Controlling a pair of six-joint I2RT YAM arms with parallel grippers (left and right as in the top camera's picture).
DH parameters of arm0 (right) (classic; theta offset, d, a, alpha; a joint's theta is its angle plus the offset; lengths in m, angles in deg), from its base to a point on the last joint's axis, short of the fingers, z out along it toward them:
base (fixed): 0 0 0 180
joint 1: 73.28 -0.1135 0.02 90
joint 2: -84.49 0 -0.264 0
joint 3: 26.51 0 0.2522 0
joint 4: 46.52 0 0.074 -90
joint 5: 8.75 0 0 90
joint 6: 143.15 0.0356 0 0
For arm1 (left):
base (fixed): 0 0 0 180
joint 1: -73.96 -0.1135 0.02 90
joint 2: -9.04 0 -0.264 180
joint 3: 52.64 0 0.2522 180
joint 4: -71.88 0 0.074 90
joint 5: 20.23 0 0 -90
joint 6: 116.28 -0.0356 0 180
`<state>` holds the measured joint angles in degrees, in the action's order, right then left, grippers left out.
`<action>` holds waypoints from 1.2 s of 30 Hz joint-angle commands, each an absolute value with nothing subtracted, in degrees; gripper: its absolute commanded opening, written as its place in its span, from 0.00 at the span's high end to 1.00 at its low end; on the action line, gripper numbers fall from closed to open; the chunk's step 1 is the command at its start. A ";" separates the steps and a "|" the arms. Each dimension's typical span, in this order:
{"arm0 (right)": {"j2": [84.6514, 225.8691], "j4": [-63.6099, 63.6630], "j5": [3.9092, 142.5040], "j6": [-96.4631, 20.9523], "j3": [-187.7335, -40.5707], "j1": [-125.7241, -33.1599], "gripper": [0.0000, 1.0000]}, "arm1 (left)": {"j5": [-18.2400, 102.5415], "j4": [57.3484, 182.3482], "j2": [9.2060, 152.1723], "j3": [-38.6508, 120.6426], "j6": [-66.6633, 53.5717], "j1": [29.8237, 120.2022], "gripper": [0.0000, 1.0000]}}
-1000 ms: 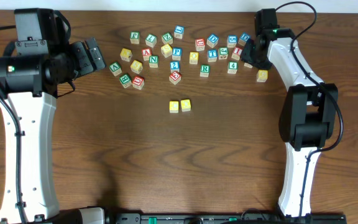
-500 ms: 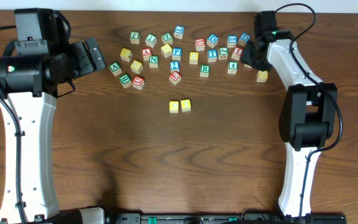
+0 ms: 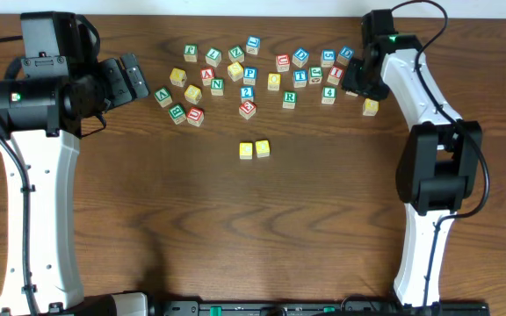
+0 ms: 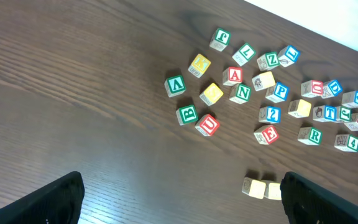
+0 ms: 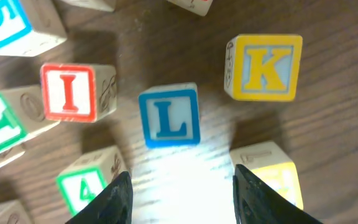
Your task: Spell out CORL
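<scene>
Two cubes placed: a yellow pair point(image 3: 247, 150) stands side by side on open tabletop point(image 3: 235, 228), in front of the scatter. We cannot read the top letters and judge these to be the C and the O.
R cube point(image 3: 289, 97): white face with a green letter. It lies within the scatter, well apart from the yellow pair, and no tool is near it.
L cube point(image 5: 168, 116): white face with a blue letter. It sits flat at the right end of the scatter, between a red I cube point(image 5: 70, 93) and a yellow K cube point(image 5: 265, 67), touching neither.
Right tool point(image 5: 182, 183): spread and empty, hovering over the L cube. In the wrist view the cube lies just beyond the fingertips, in line with the gap and not yet between them.
Left tool point(image 4: 179, 202): spread wide and holding nothing, held off to the left of the scatter.
Step in hand: we judge this to be the approach to pick up the L cube.
Progress: about half done in our judgement, with two letters of four in the row.
Remaining: the R and the L must join the row to the right of the pair, R before L.
Risk: a green 4 cube point(image 5: 86, 183) and a plain yellow cube point(image 5: 269, 174) lie just beside the fingers, so a descent may nudge them.
</scene>
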<state>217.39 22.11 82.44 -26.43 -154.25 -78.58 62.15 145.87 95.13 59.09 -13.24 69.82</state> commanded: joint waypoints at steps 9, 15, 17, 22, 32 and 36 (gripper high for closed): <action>214.85 22.81 78.46 -28.84 -155.58 -78.25 0.48 | 61.60 146.07 95.54 58.85 -14.01 69.65 0.01; 214.85 21.96 77.68 -30.17 -155.58 -79.13 0.48 | 61.60 146.02 95.54 58.85 -14.01 69.65 0.01; 214.85 21.70 77.65 -30.54 -155.58 -79.78 0.48 | 61.60 146.00 95.54 58.85 -14.01 69.65 0.01; 214.85 20.98 77.63 -30.61 -155.58 -81.29 0.47 | 61.63 146.00 95.54 58.85 -14.01 69.65 0.01; 214.85 20.78 77.70 -31.18 -156.22 -84.87 0.46 | 61.63 146.00 97.07 58.85 -14.03 69.65 0.01; 214.85 21.79 77.70 -31.64 -157.53 -85.40 0.46 | 61.60 146.00 98.47 58.85 -14.03 69.65 0.01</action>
<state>217.06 21.02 77.94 -30.30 -154.93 -84.63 62.15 145.87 96.81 59.09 -13.24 69.82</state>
